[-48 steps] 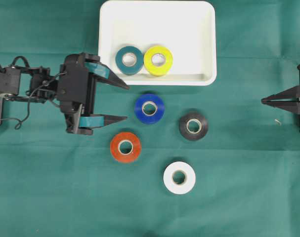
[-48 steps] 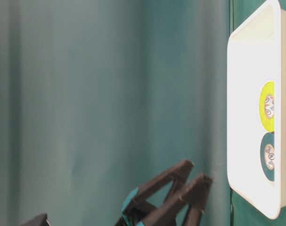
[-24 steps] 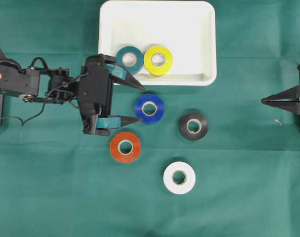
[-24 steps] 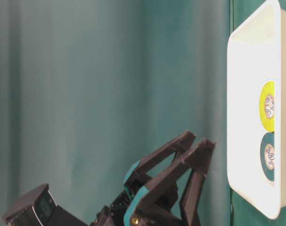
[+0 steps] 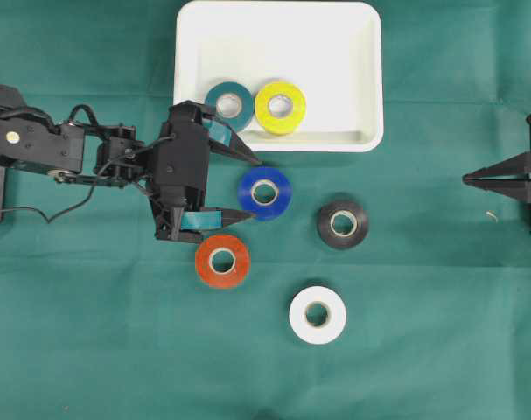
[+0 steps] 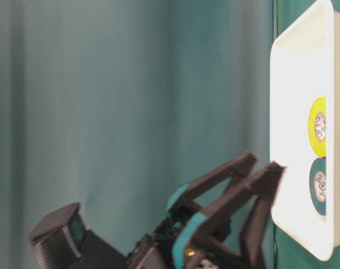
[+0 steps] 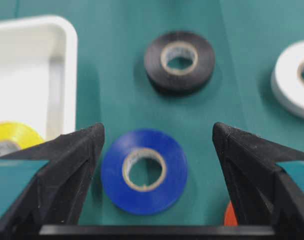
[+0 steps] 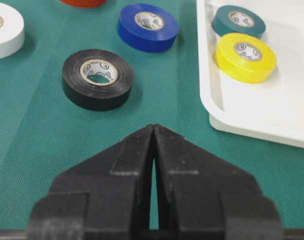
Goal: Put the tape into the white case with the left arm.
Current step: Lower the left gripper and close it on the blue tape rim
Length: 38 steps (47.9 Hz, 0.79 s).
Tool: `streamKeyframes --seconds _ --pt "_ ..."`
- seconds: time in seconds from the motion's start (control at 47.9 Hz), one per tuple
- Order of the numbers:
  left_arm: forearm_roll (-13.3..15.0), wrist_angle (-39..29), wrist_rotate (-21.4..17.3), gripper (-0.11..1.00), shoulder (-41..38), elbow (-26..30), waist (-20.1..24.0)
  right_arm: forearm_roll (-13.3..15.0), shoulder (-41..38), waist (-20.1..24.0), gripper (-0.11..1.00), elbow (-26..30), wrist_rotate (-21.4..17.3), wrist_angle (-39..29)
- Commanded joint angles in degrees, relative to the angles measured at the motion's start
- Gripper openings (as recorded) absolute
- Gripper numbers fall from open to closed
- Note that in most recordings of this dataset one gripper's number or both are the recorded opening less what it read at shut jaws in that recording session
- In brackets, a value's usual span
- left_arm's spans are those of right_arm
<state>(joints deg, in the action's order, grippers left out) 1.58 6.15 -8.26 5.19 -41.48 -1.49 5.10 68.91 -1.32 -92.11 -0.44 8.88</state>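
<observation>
No legible brand or writing anywhere; only faint, unreadable print on the cardboard cores of the rolls. Flat table (image 5: 90, 350) draped in a dark green woven cloth, with a green curtain (image 6: 102, 101) behind in the table-level view.

Nearest the camera edge of the overhead view, a white roll of plastic tape (image 5: 317, 315) lying flat. Beyond it, an orange-red roll of tape (image 5: 221, 260), just beside the lower finger of the left claw. Farther up, a glossy black roll of tape (image 5: 342, 223), and left of it a blue roll of tape (image 5: 264, 192), flat on the cloth just outside the near rim of the shallow white rectangular plastic case (image 5: 335, 52). Inside the case, against that near rim, a teal roll of tape (image 5: 229, 106) and a yellow roll of tape (image 5: 280, 107), touching side by side.

Black left arm (image 5: 46, 153) with cables reaching in from the left edge. Left claw (image 5: 251, 187) with teal-banded pointed fingers spread wide, holding nothing; tips just short of the blue roll, one above and one below it. Upper finger overlapping the case's rim near the teal roll in the overhead view; contact not clear. Seen from the left wrist, blue roll centred between the two finger tips, not touched.

Plain black right claw (image 5: 468, 180) at the far right edge, pressed together, empty, well apart from every roll.
</observation>
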Motion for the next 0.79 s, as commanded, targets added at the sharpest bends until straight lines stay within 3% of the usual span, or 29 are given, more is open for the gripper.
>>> streamKeyframes --seconds 0.0,0.48,0.772 --pt "0.0 -0.97 0.09 0.89 -0.53 1.93 -0.18 0.09 -0.35 -0.09 -0.09 0.53 0.0 0.53" --pt "-0.26 -8.88 -0.44 0.89 -7.38 7.47 1.58 0.09 -0.35 -0.09 -0.09 0.53 0.0 0.62" --pt "-0.26 -10.37 -0.53 0.89 -10.72 9.32 3.16 0.09 -0.35 -0.09 -0.09 0.62 0.0 0.62"
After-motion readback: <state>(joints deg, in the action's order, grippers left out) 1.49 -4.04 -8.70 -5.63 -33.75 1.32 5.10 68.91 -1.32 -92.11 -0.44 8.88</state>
